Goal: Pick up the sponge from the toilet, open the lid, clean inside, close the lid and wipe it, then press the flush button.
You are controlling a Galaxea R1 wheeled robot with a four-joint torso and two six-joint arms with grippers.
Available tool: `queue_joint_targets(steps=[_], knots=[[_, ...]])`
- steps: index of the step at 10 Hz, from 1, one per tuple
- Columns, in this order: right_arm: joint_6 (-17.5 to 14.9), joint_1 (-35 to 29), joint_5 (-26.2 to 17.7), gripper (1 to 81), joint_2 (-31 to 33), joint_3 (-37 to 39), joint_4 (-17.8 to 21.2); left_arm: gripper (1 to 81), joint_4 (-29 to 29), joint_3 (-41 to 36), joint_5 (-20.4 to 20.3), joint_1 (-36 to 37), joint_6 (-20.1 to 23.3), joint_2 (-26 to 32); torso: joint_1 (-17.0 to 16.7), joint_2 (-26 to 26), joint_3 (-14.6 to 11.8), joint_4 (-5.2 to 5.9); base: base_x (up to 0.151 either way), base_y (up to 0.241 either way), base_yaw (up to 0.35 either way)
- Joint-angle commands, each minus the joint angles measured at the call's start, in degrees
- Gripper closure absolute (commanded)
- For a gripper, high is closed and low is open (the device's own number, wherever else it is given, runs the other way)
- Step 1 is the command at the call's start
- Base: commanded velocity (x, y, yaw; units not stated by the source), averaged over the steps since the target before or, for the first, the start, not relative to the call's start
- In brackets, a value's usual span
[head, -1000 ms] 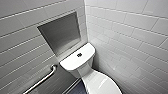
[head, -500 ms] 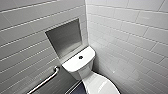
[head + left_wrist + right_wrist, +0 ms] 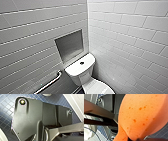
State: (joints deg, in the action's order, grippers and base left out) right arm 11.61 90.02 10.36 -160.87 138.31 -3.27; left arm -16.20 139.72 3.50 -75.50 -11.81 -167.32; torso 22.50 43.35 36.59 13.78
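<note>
The white toilet (image 3: pixel 79 70) stands in the corner of two tiled walls, low in the head view. Its cistern top carries a round flush button (image 3: pixel 82 63). The lid (image 3: pixel 98 88) lies down over the bowl, cut off by the picture's edge. The orange-red sponge (image 3: pixel 140 115) looms large and close in the right wrist view, pinched at its narrow end by my right gripper (image 3: pixel 133 139), which is shut on it. My left gripper is open and holds nothing.
A metal grab rail (image 3: pixel 49 83) runs along the left wall below a recessed niche (image 3: pixel 70 46). White tiled walls close in on both sides of the toilet. Blue mosaic floor (image 3: pixel 7 105) lies under the left arm.
The toilet sits slightly lower in the head view than a second ago because the camera has moved. Both grippers have stayed as they were.
</note>
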Motion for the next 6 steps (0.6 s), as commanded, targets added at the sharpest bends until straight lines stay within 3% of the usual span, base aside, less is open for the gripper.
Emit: queue_joint_targets(steps=[1, 2, 3, 5, 6], knots=[[-0.18, -0.31, -3.77, 81.1, -0.97, 2.3, -1.65, 1.0, 0.64, -0.32, 3.53, 1.71, 0.21, 0.31, -3.52, -5.49, -5.44, 0.0, 0.0, 0.0, 0.0], [-0.18, -0.4, -3.77, 81.1, -1.76, 3.44, -1.74, 1.0, 0.56, -0.32, 3.53, 1.62, 0.21, 0.31, -4.94, -7.61, -7.62, 0.0, 0.0, 0.0, 0.0], [-0.18, -0.49, -3.86, 81.1, -2.12, 4.14, -1.92, 1.0, 0.56, -0.23, 3.53, 1.53, 0.21, 0.31, -6.25, -9.6, -4.0, 0.0, 0.0, 0.0, 0.0], [-0.09, -0.49, -3.86, 81.1, -2.29, 4.23, -2.27, 1.0, 0.56, -0.23, 3.53, 1.53, 0.21, 0.14, -8.5, -12.83, -6.29, 0.0, 0.0, 0.0, 0.0], [-0.09, -0.4, -3.86, 81.1, -2.38, 4.23, -2.27, 1.0, 0.47, -0.23, 3.62, 1.53, 0.21, -0.12, -9.42, -14.32, -11.86, 0.0, 0.0, 0.0, 0.0]])
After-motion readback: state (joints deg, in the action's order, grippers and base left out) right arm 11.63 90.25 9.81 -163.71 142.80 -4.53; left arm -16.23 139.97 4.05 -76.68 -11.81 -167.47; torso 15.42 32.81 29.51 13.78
